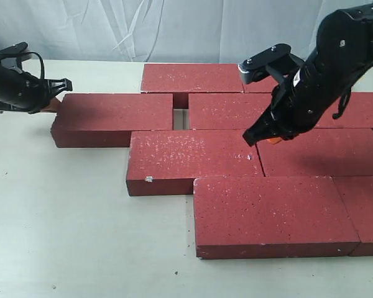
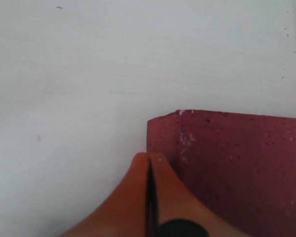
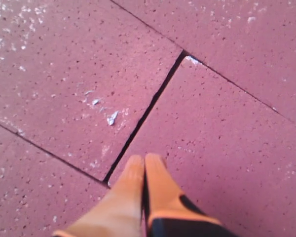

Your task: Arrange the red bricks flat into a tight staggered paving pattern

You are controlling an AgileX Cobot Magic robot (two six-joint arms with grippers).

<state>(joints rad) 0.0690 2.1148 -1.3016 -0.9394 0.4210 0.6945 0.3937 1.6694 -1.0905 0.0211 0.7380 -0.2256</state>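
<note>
Bricks: the red bricks (image 1: 193,158) lie flat on the table (image 1: 62,236) in staggered rows, most joints tight.
Odd one out: the end brick (image 1: 112,115) of the second row stands apart from its neighbour (image 1: 230,110), with an open gap (image 1: 181,118) between them.
Left gripper: the left gripper (image 2: 149,159) has its jaws pressed together on nothing, tips at the end brick's outer corner.
Right gripper: the right gripper (image 3: 144,162) is likewise closed and empty, over the seam (image 3: 148,108) between two third-row bricks. I cannot tell whether it touches.
Step, as I judge it: shove the end brick sideways to close the gap.
Doing it well: I would shift contact from the corner toward the middle of the end face, so the brick slides straight and does not pivot. I would push low and slowly, and stop once the faces meet.
</note>
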